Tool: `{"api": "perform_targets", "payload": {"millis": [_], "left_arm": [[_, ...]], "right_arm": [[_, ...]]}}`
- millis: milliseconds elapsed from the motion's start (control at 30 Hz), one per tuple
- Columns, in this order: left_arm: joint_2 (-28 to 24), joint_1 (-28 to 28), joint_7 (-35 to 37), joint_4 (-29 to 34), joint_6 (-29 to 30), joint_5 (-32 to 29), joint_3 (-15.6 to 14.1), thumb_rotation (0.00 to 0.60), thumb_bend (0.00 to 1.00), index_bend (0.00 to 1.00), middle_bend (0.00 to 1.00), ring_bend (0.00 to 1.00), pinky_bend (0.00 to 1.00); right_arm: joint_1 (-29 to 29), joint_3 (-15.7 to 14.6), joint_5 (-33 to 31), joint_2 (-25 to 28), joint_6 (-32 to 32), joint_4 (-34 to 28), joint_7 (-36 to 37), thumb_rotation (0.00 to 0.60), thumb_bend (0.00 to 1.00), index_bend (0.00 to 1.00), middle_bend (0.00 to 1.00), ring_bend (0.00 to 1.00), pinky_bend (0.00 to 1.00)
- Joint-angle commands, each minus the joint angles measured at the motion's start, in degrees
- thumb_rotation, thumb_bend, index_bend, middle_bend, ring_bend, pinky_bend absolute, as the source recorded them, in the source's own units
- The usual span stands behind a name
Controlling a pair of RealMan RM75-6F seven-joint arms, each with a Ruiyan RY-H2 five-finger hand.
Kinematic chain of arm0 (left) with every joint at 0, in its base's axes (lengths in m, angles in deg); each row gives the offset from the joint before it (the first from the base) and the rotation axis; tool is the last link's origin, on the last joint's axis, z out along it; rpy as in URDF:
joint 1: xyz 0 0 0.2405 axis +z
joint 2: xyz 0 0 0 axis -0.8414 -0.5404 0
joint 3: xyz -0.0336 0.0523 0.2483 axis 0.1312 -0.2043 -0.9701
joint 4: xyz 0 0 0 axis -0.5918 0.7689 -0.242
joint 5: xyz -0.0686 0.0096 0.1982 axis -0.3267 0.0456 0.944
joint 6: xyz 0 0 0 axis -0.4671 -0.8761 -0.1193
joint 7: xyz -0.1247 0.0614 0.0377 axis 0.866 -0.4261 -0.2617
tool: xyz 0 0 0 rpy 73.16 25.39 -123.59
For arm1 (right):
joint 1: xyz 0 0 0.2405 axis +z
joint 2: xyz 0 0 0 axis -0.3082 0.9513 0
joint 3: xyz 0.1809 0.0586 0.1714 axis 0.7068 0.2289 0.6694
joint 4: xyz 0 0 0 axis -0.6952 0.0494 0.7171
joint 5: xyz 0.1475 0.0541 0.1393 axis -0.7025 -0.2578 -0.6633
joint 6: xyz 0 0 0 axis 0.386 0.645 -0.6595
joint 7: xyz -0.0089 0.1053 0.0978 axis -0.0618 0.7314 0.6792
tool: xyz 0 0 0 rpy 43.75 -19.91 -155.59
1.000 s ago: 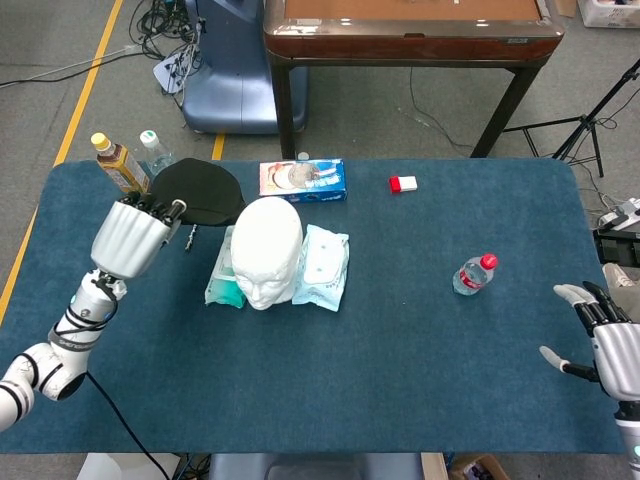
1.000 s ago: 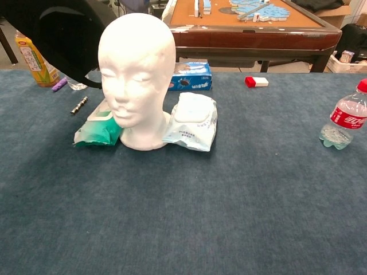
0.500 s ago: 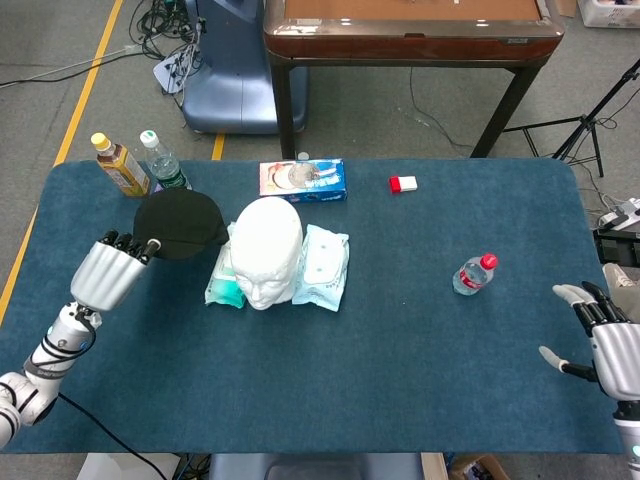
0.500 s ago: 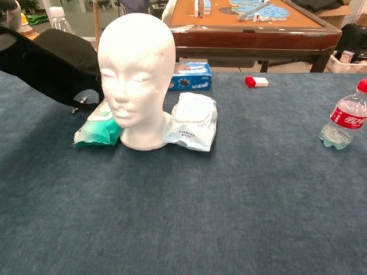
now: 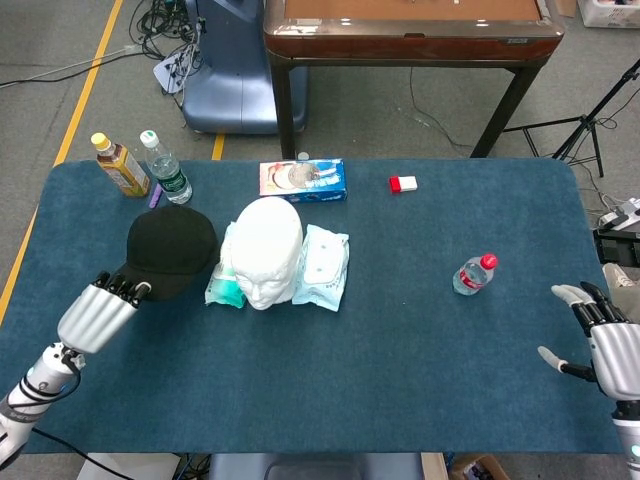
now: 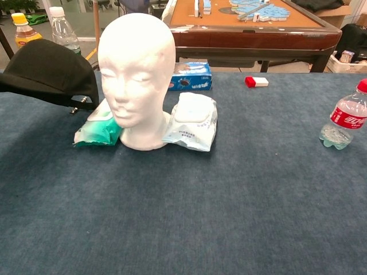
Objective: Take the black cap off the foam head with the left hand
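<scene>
The white foam head [image 5: 268,250] stands bare in the middle of the blue table [image 5: 400,380], facing the front edge; the chest view shows its face [image 6: 136,74]. The black cap [image 5: 168,250] is off it, lying level just left of the head, its crown up [image 6: 51,71]. My left hand [image 5: 100,312] grips the cap's brim at the front left. I cannot tell whether the cap touches the table. This hand is outside the chest view. My right hand [image 5: 605,340] hangs open at the table's front right corner, holding nothing.
A green wipes pack [image 5: 222,285] and a pale blue one [image 5: 322,265] flank the foam head. Behind lie a blue box [image 5: 302,180] and a small red-white item [image 5: 403,184]. A water bottle [image 5: 473,275] stands to the right, two bottles [image 5: 118,165] at the back left.
My left hand has drawn back toward the front left and come down, bringing the cap from high beside the head to a level position low at its left.
</scene>
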Motion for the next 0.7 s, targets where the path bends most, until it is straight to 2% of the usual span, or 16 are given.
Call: {"api": "perform_targets", "payload": {"millis": [33, 167, 333, 400, 533, 700], "left_arm": [[-1.9, 1.8, -3.1, 3.5, -0.2, 1.7, -1.9, 0.6, 0.53, 0.53, 0.8, 0.65, 0.79], [-3.0, 3.1, -6.3, 6.5, -1.7, 2.1, -3.0, 0.6, 0.38, 0.51, 0.79, 0.64, 0.79], [-5.0, 4.2, -9.6, 11.8, -4.2, 2.7, -4.3, 0.6, 0.06, 0.43, 0.77, 0.63, 0.78], [-6.1, 4.7, -10.4, 14.1, -5.4, 2.5, -4.7, 0.6, 0.01, 0.39, 0.76, 0.63, 0.78], [-8.5, 5.6, -12.8, 19.5, -8.4, 1.4, -5.2, 0.6, 0.0, 0.27, 0.72, 0.61, 0.78], [-10.2, 7.4, -16.9, 24.4, -9.9, 0.3, -5.2, 0.6, 0.0, 0.22, 0.7, 0.6, 0.78]], "right_arm": [[0.0, 0.0, -0.1, 0.0, 0.0, 0.0, 0.0, 0.6, 0.13, 0.21, 0.23, 0.13, 0.32], [0.0, 0.0, -0.1, 0.0, 0.0, 0.0, 0.0, 0.6, 0.13, 0.21, 0.23, 0.13, 0.32], [-0.1, 0.1, -0.1, 0.1, -0.1, 0.0, 0.3, 0.6, 0.13, 0.21, 0.23, 0.13, 0.32], [-0.1, 0.0, -0.1, 0.1, -0.1, 0.0, 0.2, 0.6, 0.13, 0.21, 0.23, 0.13, 0.32], [0.0, 0.0, -0.1, 0.0, 0.0, -0.1, -0.1, 0.6, 0.13, 0.21, 0.23, 0.13, 0.32], [0.0, 0.0, -0.2, -0.1, 0.1, -0.1, -0.4, 0.6, 0.13, 0.21, 0.23, 0.13, 0.32]]}}
